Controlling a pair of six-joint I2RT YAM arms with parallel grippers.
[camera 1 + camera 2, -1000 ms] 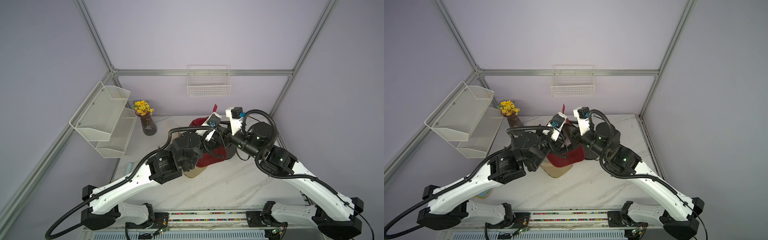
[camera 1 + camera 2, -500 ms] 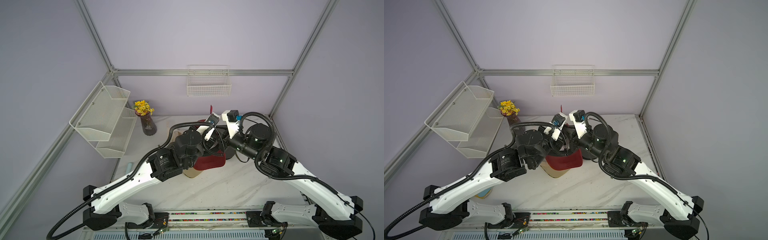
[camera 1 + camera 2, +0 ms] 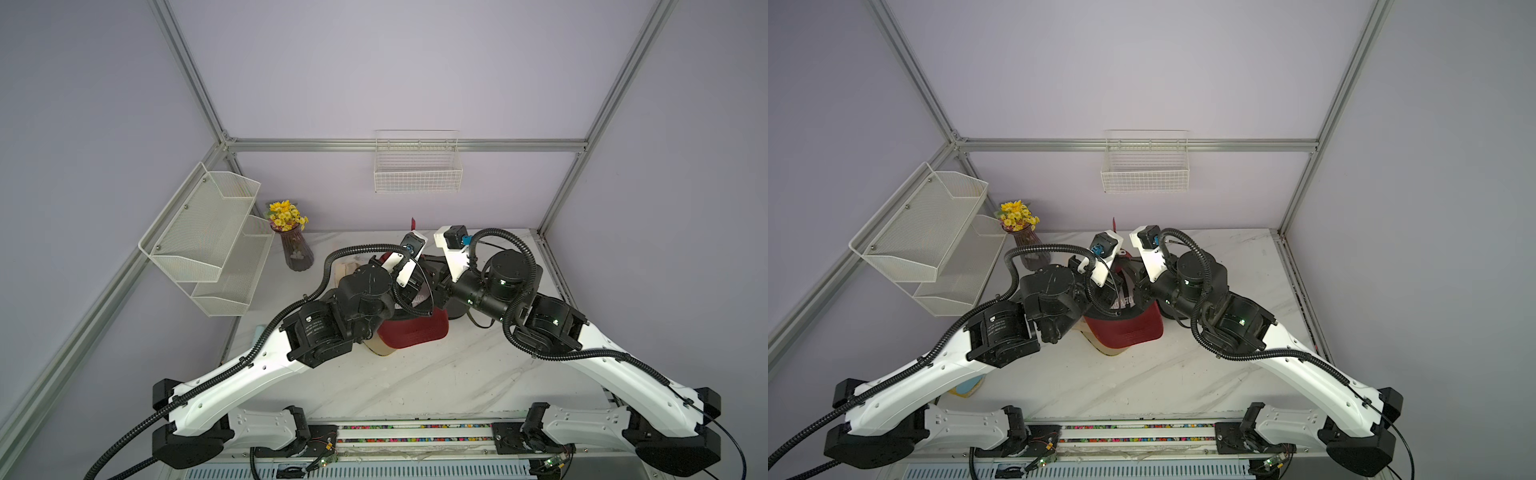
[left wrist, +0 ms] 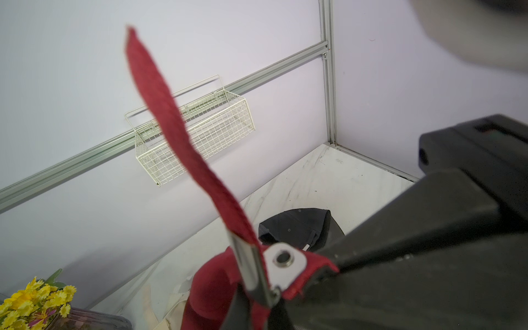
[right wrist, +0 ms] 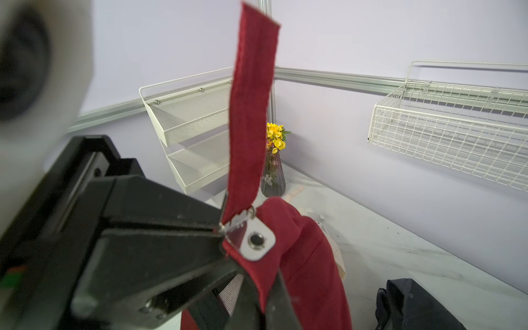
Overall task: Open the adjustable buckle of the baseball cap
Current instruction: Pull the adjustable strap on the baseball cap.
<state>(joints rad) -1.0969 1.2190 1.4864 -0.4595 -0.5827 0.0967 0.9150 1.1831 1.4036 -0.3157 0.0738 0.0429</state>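
Your cap (image 3: 415, 332) is held up over the table (image 3: 436, 382), its strap (image 5: 251, 114) sticking upward; the left gripper (image 5: 221, 228) has its jaws clenched on the buckle (image 5: 257, 241); the right gripper (image 4: 330, 270) clamps the cap just beside that buckle.

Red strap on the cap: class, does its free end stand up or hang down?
Standing up: the red strap rises from the metal buckle, roughly parallel to the upright vase behind it.
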